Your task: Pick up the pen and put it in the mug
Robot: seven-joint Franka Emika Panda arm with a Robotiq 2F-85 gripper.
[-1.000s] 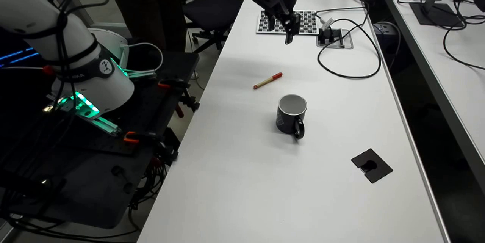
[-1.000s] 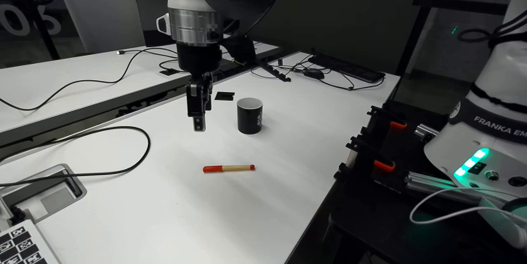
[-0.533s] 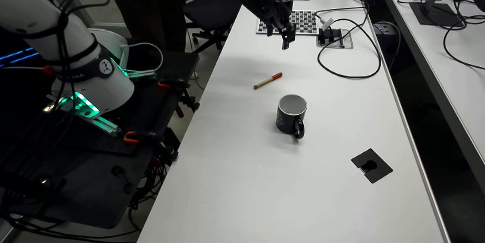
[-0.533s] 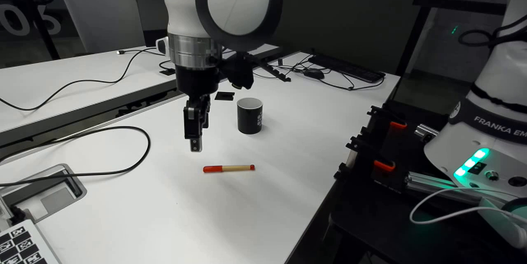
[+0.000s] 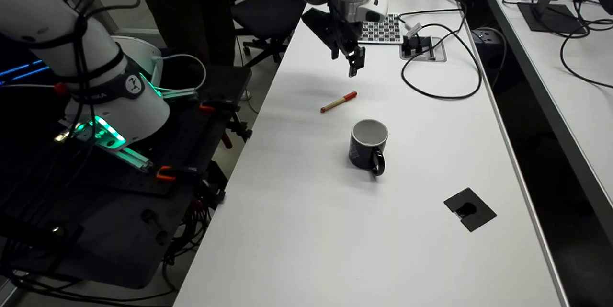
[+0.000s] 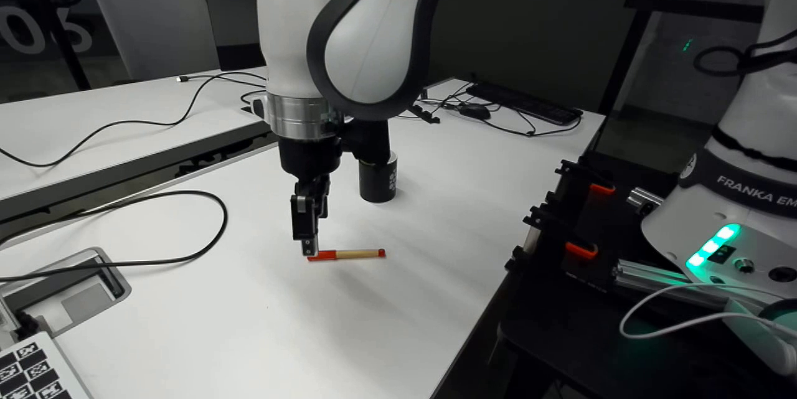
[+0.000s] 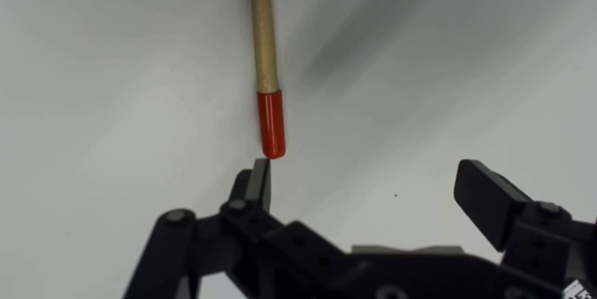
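The pen, tan with a long red cap and a small red tip, lies flat on the white table in both exterior views (image 5: 338, 102) (image 6: 356, 254). In the wrist view the pen (image 7: 265, 47) points toward me, its red cap just beyond my left-hand fingertip. The dark mug stands upright near the pen in both exterior views (image 5: 365, 150) (image 6: 377, 183); its rim is partly covered by my wrist in an exterior view. My gripper (image 7: 364, 163) is open and empty, with the jaws wide apart, above the table near the pen's red cap end. It also shows in an exterior view (image 6: 316, 234).
A black square plate (image 5: 470, 210) lies on the table beyond the mug. A looped black cable (image 5: 450, 97), a table socket (image 5: 433, 51) and a white-framed checkered board (image 5: 382, 31) lie at the other end. A black keyboard (image 6: 523, 102) and a mouse (image 6: 474, 111) lie farther back.
My gripper has come down toward the table and closer to the pen's red cap end, staying open. The pen and the mug have not moved.
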